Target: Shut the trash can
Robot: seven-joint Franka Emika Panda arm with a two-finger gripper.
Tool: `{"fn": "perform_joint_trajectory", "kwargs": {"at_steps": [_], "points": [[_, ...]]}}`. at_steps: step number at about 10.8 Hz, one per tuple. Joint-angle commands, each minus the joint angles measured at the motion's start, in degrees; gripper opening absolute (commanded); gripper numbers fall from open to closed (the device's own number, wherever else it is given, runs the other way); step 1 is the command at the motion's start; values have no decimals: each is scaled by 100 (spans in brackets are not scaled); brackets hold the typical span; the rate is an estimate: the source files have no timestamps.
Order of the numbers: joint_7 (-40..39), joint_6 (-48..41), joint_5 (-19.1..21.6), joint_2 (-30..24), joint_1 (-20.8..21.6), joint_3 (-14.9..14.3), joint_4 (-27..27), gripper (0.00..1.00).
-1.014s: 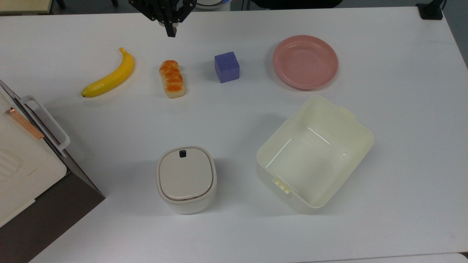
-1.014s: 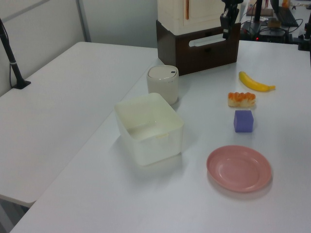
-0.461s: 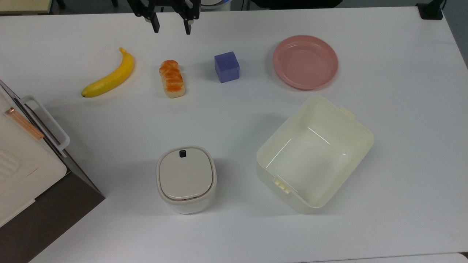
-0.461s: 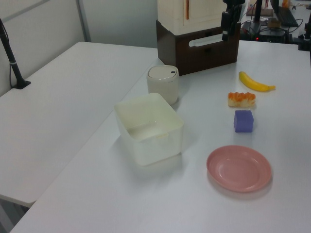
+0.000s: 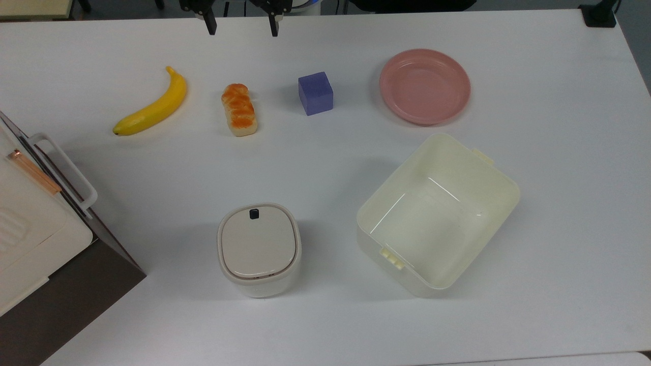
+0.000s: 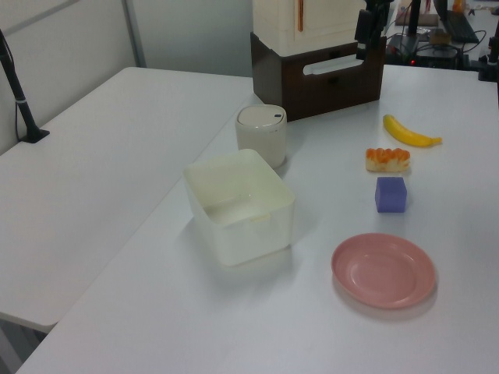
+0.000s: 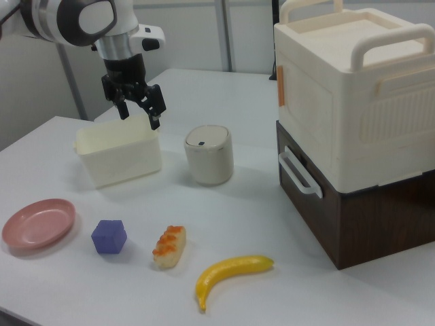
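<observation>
Standing on the white table (image 5: 559, 152), the trash can (image 5: 259, 249) has its lid down, beside the pale-yellow tub (image 5: 437, 213); the gripper (image 5: 239, 23) hangs fingers spread at the top view's upper edge, above banana (image 5: 152, 104) and bread (image 5: 239, 109).

On the white worktop (image 5: 559, 213) a yellow banana (image 5: 152, 104), a glazed bread roll (image 5: 239, 110), a purple cube (image 5: 316, 93) and an empty pink plate (image 5: 424, 86) lie in a row. A pale-yellow tub (image 5: 437, 213), apparently empty, sits near the plate. A cream box (image 7: 346, 88) tops a brown cabinet (image 7: 367, 210).
</observation>
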Motion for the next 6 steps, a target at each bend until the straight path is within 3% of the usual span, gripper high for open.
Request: {"fn": "perform_joint_trajectory", "kwargs": {"at_steps": [1,6], "points": [[-89,-300,-74,-208,179,-130,-191,100],[-90,-309,-109,-208,179,-122,-191,100]]}}
